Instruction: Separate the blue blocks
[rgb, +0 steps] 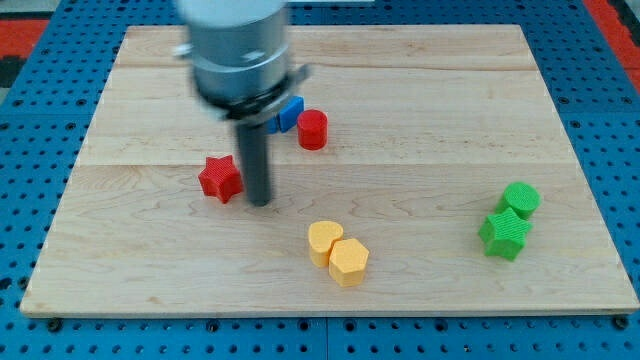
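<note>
My tip (259, 203) rests on the wooden board (420, 100), just right of a red star block (219, 178). One blue block (289, 113) shows partly behind the arm's body, up and right of the tip; its shape is unclear. It touches or nearly touches a red cylinder (312, 130) on its right. Another blue block is partly hidden behind the arm, just left of the first.
A yellow heart block (324, 241) and a yellow hexagon block (349, 262) sit together below and right of the tip. A green cylinder (521, 198) and a green star block (504, 233) sit together at the view's right.
</note>
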